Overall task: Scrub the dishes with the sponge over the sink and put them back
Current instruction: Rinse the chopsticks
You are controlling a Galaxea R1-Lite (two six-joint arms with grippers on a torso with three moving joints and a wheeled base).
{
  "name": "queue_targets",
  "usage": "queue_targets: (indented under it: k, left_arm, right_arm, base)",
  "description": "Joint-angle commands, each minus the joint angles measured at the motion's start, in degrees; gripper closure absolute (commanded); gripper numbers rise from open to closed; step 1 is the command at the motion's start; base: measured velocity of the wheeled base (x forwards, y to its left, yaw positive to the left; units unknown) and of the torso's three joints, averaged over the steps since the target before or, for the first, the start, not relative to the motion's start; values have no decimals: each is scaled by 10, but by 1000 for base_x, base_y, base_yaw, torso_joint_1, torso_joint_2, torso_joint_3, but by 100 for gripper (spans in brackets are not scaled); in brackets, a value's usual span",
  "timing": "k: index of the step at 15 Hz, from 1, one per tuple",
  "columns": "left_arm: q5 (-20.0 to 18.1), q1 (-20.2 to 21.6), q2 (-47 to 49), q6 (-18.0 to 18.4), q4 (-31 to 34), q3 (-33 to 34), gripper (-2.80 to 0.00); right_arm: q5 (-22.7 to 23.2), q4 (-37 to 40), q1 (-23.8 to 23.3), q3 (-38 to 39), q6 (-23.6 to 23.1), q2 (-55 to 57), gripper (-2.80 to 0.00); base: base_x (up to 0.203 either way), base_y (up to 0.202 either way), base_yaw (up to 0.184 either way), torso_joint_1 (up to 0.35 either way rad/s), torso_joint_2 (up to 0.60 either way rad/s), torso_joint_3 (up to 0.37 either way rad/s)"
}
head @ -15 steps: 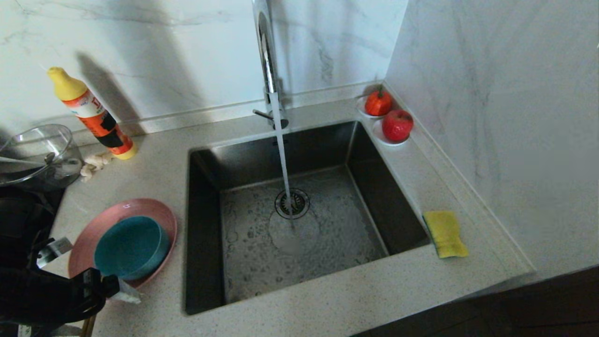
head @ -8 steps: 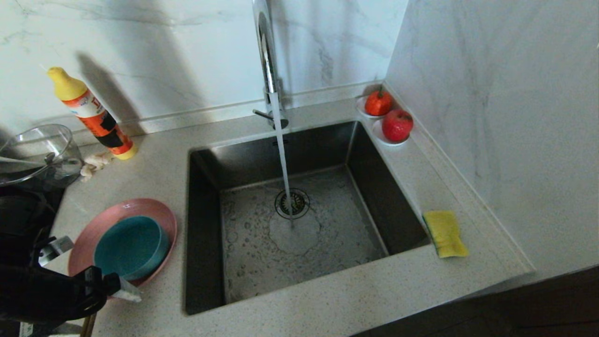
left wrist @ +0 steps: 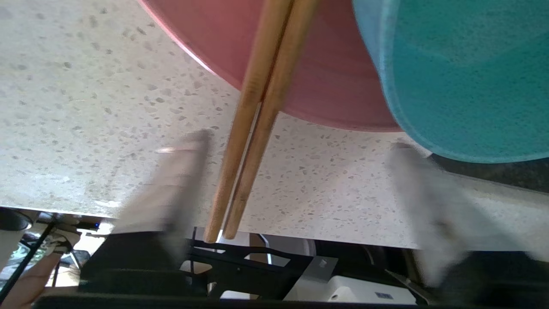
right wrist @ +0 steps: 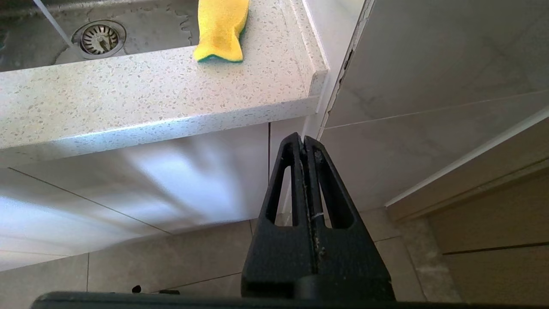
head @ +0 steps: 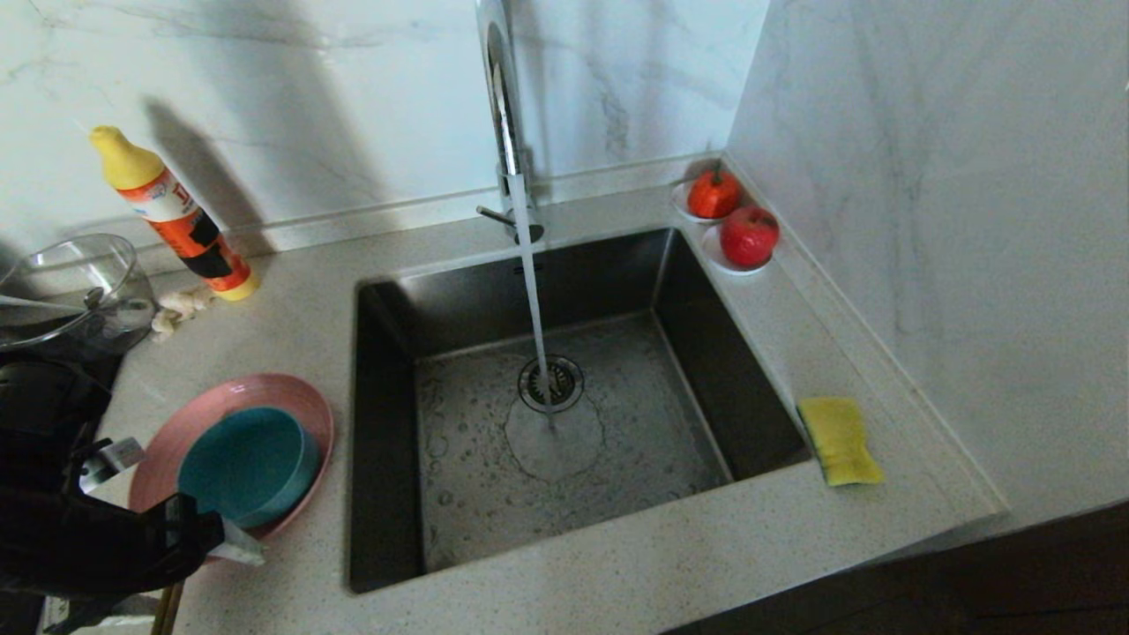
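Note:
The pink plate (head: pixel 291 401) lies on the counter left of the sink (head: pixel 635 414), with the teal bowl (head: pixel 242 463) in it. The wooden chopsticks (left wrist: pixel 257 128) rest side by side on the plate's rim and jut past the counter's front edge (head: pixel 166 608). My left gripper (left wrist: pixel 300 141) is open at the plate's near rim (head: pixel 198 547). The chopsticks lie between its fingers, close to one of them, and the other finger is beside the bowl (left wrist: pixel 463 77). The yellow sponge (head: pixel 838 439) lies on the counter right of the sink. My right gripper (right wrist: pixel 303 143) hangs shut below the counter.
Water runs from the chrome tap (head: pixel 498 97) onto the drain (head: pixel 551 384). An orange detergent bottle (head: pixel 172 216) and a clear glass bowl (head: pixel 75 287) stand at the back left. Two saucers with red fruit (head: pixel 748 236) sit in the back right corner by the wall.
My left arm has shifted only slightly at the plate's near rim. The plate, bowl and sponge have not moved, and the water keeps running.

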Motion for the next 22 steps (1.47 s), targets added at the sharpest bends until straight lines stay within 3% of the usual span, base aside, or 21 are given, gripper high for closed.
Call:
queue_targets:
  k: [1, 13, 22]
  left_arm:
    - [-3, 0, 1, -1, 1, -1, 0]
    - [-3, 0, -11, -1, -8, 5, 0]
    - [4, 3, -125, -2, 29, 0, 0]
  right_arm:
    - [1, -1, 0, 0, 0, 1, 0]
    - [0, 0, 0, 0, 0, 1, 0]
    - [0, 0, 0, 0, 0, 1, 0]
  base:
    - [0, 0, 0, 0, 0, 0]
    - [0, 0, 0, 0, 0, 0]
    - [0, 0, 0, 0, 0, 0]
